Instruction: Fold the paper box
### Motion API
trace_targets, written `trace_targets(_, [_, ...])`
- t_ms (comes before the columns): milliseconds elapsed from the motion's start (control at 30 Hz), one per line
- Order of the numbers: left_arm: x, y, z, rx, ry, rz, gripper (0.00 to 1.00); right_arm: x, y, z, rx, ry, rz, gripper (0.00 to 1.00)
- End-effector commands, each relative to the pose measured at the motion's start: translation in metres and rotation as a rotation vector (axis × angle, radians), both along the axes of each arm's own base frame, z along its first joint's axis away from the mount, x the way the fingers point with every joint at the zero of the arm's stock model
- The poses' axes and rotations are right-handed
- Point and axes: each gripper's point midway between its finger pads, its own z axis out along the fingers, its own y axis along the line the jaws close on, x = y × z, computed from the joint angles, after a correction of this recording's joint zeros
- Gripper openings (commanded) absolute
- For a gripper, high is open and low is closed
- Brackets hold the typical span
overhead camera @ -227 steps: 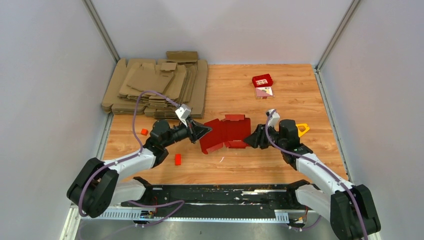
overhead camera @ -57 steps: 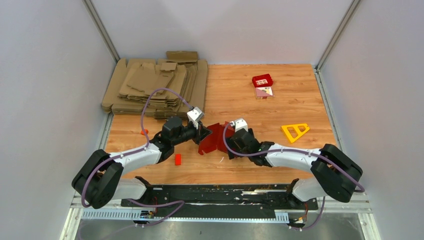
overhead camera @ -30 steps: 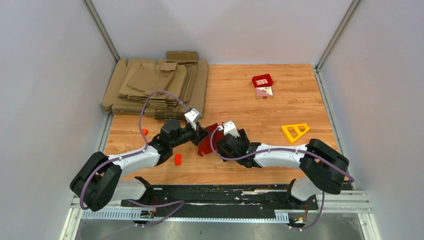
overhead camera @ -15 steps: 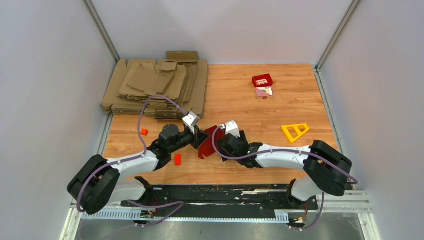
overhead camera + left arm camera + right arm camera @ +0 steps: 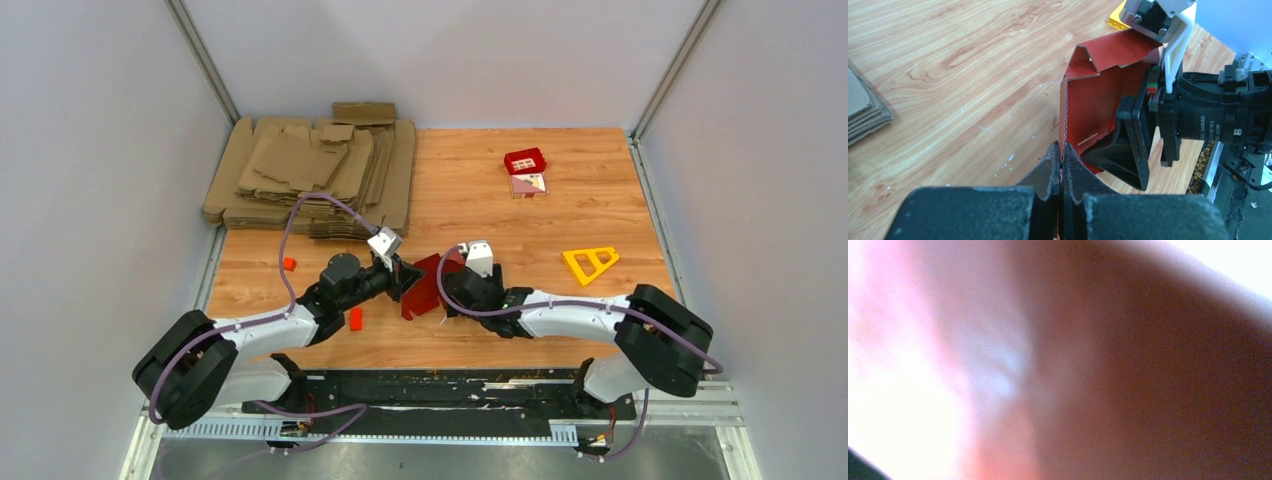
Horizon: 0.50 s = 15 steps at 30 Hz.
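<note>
From above, the paper box (image 5: 428, 283), thin bright red card with creases and flaps, stands tilted up over the wood-grain table (image 5: 520, 215), between the left gripper (image 5: 404, 279) and the right gripper (image 5: 449, 289). The left wrist view shows the left fingers pressed together on the card's corrugated edge, with the right gripper's black body against the inner wall, its opening impossible to tell. The right wrist view gives only a red-pink blur

Two lines of tiny white print on right arm's black wrist housing (image 5: 1209, 131); too small and blurred to read; nothing else lettered.
</note>
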Motion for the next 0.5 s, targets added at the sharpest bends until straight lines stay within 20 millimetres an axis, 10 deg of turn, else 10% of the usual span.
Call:
trace_targets(0, [0.000,-0.004,0.026,-0.052,-0.065,-0.010,0.00,0.001,-0.001,0.017,0.108,-0.028,-0.039,0.79])
trace_targets(467, [0.000,-0.008,0.020,-0.016,-0.064,-0.026,0.00,-0.013,-0.023,0.025,0.135,-0.044,-0.037,0.62])
